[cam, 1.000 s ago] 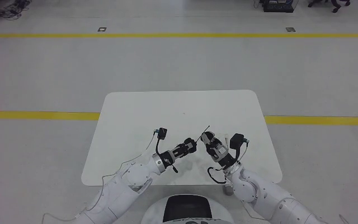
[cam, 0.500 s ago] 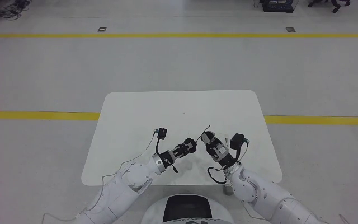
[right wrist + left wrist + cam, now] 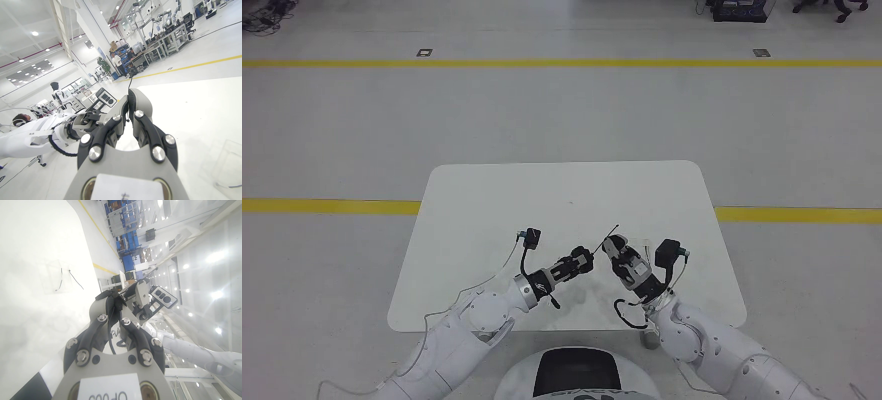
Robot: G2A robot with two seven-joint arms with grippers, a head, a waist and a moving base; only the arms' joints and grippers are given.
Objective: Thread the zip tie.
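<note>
Table: white top [image 3: 542, 190] with rounded corners, on a pale floor. A yellow floor line [image 3: 332, 206] shows on both sides of it.
Left gripper: the left gripper [image 3: 584, 260] hangs above the near half of the table, about mid-width, and points toward the other arm. Its fingers are brought together on a thin black strand [image 3: 109, 328] that runs back between them toward the palm. Whether this strand belongs to the same tie cannot be told.
Right gripper: the right gripper [image 3: 610, 246] is just beside the left gripper, tip near tip but apart. Its pads are pressed together on the zip tie.
Zip tie: the zip tie [image 3: 130, 81] is black and thin. Its free end sticks out past the right fingertips into the air, slanting toward the far side of the table and clear of the surface.
Clear tray: a clear tray [image 3: 56, 275] lies on the table on the right arm's side, near that edge. Loose black ties [image 3: 75, 280] lie in it.
Open room: bare table runs from both grippers to the far edge and out to the left edge. The near edge lies close behind the wrists. On the right, the tray takes up part of the surface.
Change: against half a second ago, the right arm has not moved, nor has the tie's free end. The left arm has kept its place. Both grips are unchanged.
</note>
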